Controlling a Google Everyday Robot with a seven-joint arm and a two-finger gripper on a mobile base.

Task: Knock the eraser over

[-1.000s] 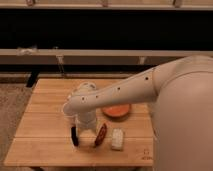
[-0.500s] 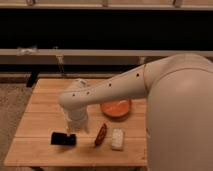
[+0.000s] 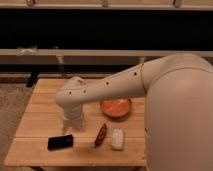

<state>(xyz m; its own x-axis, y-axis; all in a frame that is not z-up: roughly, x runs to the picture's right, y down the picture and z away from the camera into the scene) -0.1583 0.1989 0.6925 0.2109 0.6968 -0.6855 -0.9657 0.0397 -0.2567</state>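
the small black rectangular eraser (image 3: 60, 142) lies flat on the wooden tabletop (image 3: 40, 107), apparently toppled, just near-left of the end effector (image 3: 73, 125), whose state i cannot tell.

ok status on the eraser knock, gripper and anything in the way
Gripper over the wooden table, above the eraser. Small black rectangular eraser lying flat, apart from gripper. Reddish-brown oblong item to its right, not blocking.

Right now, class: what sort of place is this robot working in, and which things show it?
Probably an indoor lab or test room. A wooden table holds an eraser lying flat and an orange bowl; the gripper hangs above the table; a dark window runs behind.
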